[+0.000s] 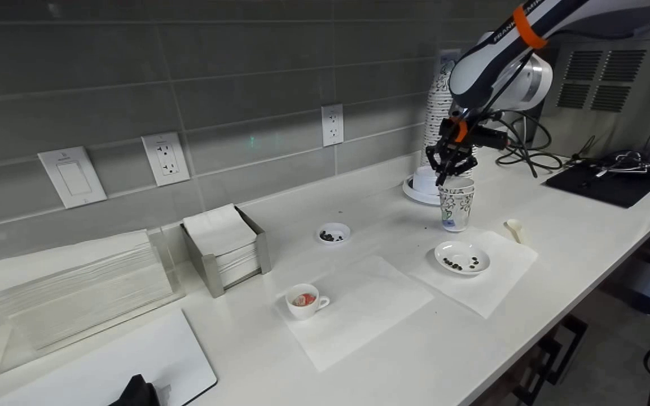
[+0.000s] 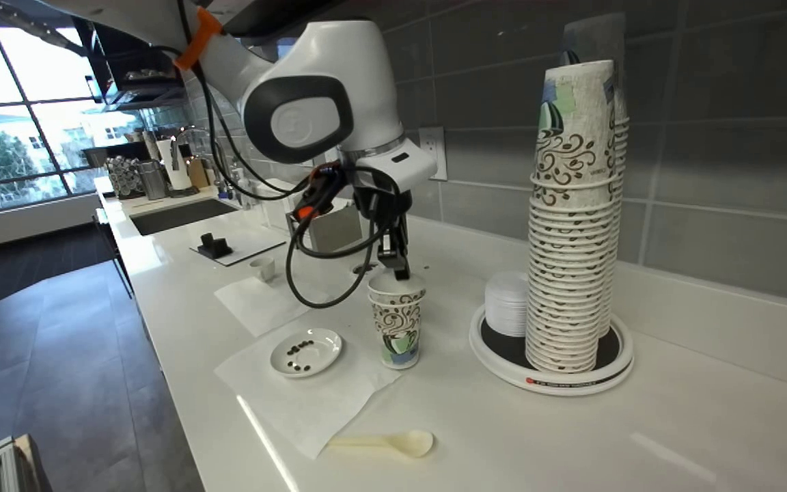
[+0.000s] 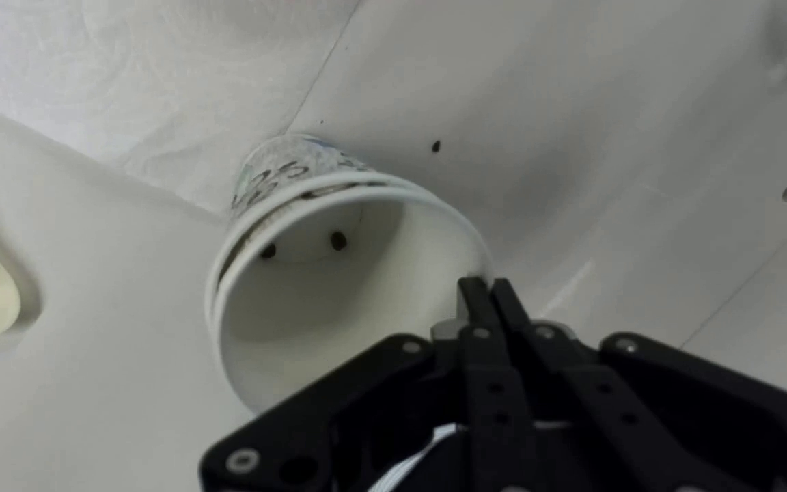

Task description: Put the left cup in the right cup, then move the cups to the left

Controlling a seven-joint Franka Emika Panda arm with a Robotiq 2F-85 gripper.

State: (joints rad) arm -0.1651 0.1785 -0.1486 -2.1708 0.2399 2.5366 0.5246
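The two patterned paper cups are nested, one inside the other. The outer cup (image 3: 291,164) shows its speckled side below the inner cup (image 3: 339,307), whose white inside holds two dark beans. In both exterior views the nested cups (image 1: 456,211) (image 2: 397,331) look about upright on the counter, beside the paper sheet. My gripper (image 3: 488,281) is shut on the cup rim, one finger inside and one outside. I cannot tell whether both rims are between the fingers. The gripper comes from above in both exterior views (image 1: 441,180) (image 2: 400,275).
Tall cup stacks (image 2: 568,273) stand on a round tray (image 2: 557,389) by the wall, beside white lids (image 2: 506,304). A dish of beans (image 1: 462,258), a spoon (image 1: 515,230), a smaller dish (image 1: 333,232), a handled cup (image 1: 302,304) and a napkin holder (image 1: 209,270) are around.
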